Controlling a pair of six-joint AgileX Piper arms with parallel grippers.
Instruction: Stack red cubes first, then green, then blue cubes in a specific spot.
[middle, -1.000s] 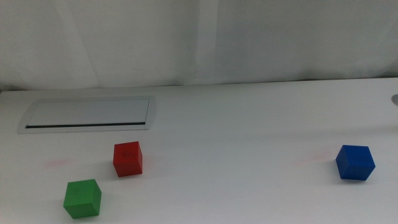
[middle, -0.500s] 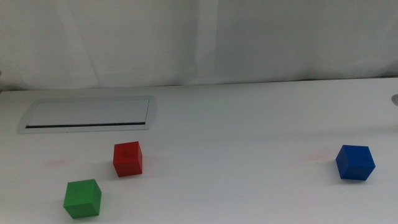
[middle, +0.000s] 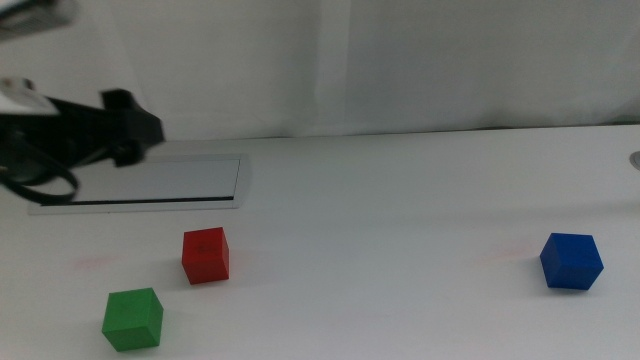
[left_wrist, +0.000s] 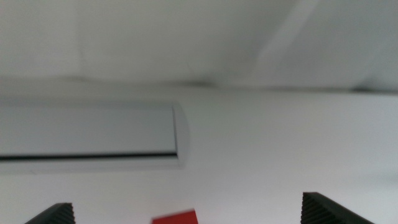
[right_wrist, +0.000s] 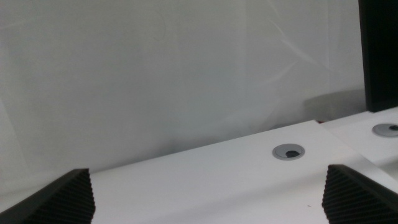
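Sitting alone on the white table, the red cube (middle: 206, 255) is just behind the green cube (middle: 132, 319), with the blue cube (middle: 571, 261) well apart; nothing is stacked yet. The left gripper (middle: 135, 128) has newly come in over the grey-framed panel (middle: 140, 184) behind the red cube, jaws wide apart; likely it reaches for red first; the right gripper (right_wrist: 205, 199) waits out of the middle view, jaws also apart.

I see a lab test station: plain white bench (middle: 400, 200), white backdrop sheet (middle: 350, 60), grey-framed panel (middle: 140, 182), cable grommet (right_wrist: 288, 151).

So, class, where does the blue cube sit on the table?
In the middle view the blue cube sits alone at the table's right side, far from the red cube and green cube.
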